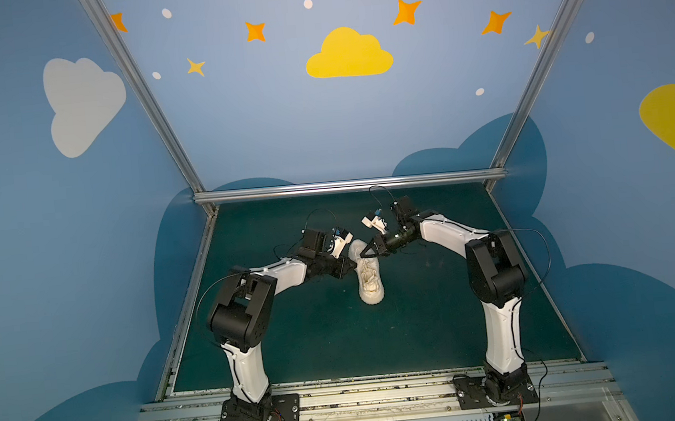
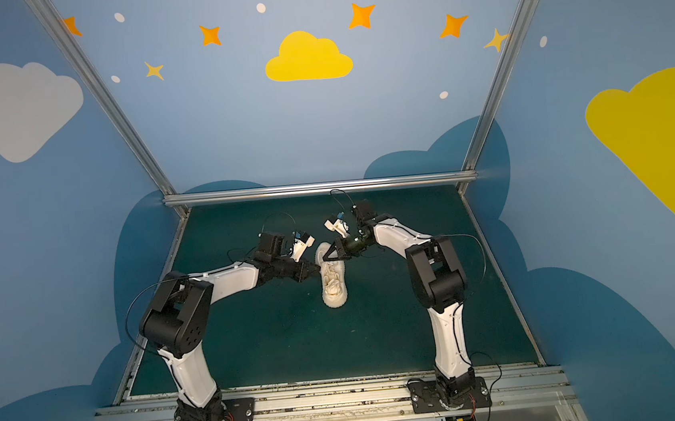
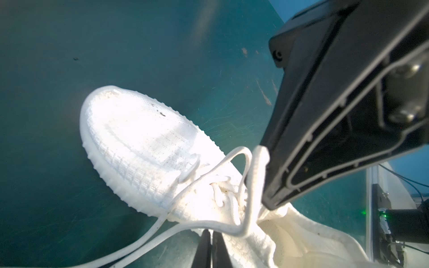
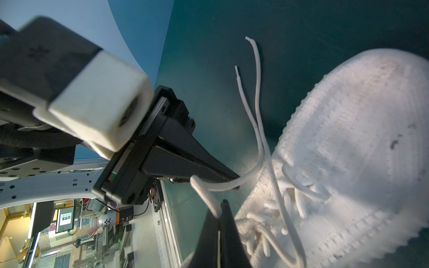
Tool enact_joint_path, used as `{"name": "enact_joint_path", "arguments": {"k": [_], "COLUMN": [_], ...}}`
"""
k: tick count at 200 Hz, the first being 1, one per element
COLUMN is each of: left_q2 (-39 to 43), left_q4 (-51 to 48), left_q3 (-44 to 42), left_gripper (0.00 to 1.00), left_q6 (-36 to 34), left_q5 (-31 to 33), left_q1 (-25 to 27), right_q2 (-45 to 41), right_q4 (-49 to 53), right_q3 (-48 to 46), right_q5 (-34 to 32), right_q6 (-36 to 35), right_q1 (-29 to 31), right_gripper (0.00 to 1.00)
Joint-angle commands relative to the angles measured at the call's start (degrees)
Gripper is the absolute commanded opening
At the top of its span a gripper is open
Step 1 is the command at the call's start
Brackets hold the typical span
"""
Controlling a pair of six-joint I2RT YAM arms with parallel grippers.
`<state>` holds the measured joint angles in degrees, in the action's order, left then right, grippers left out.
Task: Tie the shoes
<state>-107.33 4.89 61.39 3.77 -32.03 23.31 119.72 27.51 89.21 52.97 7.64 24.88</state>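
The sneaker (image 1: 369, 279) sits in the middle of the surface (image 1: 318, 338). Both arms crowd over its laced middle, left gripper (image 1: 353, 266) and right gripper (image 1: 362, 256) nearly touching there. Open room runs along the near edge and both near corners. Loose laces (image 4: 256, 92) seemingly trail across the surface beside the shoe.

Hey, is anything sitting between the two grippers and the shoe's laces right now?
Nothing visible does. The right gripper is shut on a loop of the laces, and the left gripper is shut on another strand. Both are right at the shoe, which lies on the green mat.
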Motion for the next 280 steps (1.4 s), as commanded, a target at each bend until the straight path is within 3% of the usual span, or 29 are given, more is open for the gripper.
{"name": "enact_joint_path", "arguments": {"k": [1,20,46,108,125,167,229,280], "left_q2": [3.5,4.4,3.9,-0.8,-2.1,-0.3,3.8,2.8], "left_q4": [-1.7,-1.0,0.9,9.2,9.6,8.6,-2.9,-12.2], "left_q3": [-0.9,-1.8,-2.0,-2.0,-1.6,-3.0,-0.4,4.8], "left_gripper": [0.05,0.08,0.26,0.36,0.34,0.12,0.12,0.07], "left_q6": [-1.0,-1.4,-1.1,0.5,0.7,0.8,-0.4,0.1], "left_q5": [0.5,0.9,1.0,-0.5,-1.4,-0.7,0.5,-4.5], "left_q1": [0.3,0.3,0.3,0.6,0.8,1.2,1.2,1.8], "right_q2": [-3.0,-3.1,-3.0,-3.1,-3.1,-3.7,-4.9,-4.6], "right_q4": [-2.2,-2.6,-2.4,-2.2,-2.1,-1.9,-6.6,-8.1], "right_q3": [-0.9,-1.1,-1.0,-1.3,-1.3,-1.7,-3.7,-4.1], "right_q5": [0.3,0.6,0.8,1.2,1.3,0.0,-2.9,-6.2], "right_q6": [1.2,1.5,1.3,1.2,1.2,1.5,5.8,10.2], "right_q1": [-0.2,-0.2,-0.2,-0.1,-0.1,-0.1,-0.1,-0.1], "right_gripper": [0.00,0.00,0.00,0.00,0.00,0.00,0.00,0.00]}}
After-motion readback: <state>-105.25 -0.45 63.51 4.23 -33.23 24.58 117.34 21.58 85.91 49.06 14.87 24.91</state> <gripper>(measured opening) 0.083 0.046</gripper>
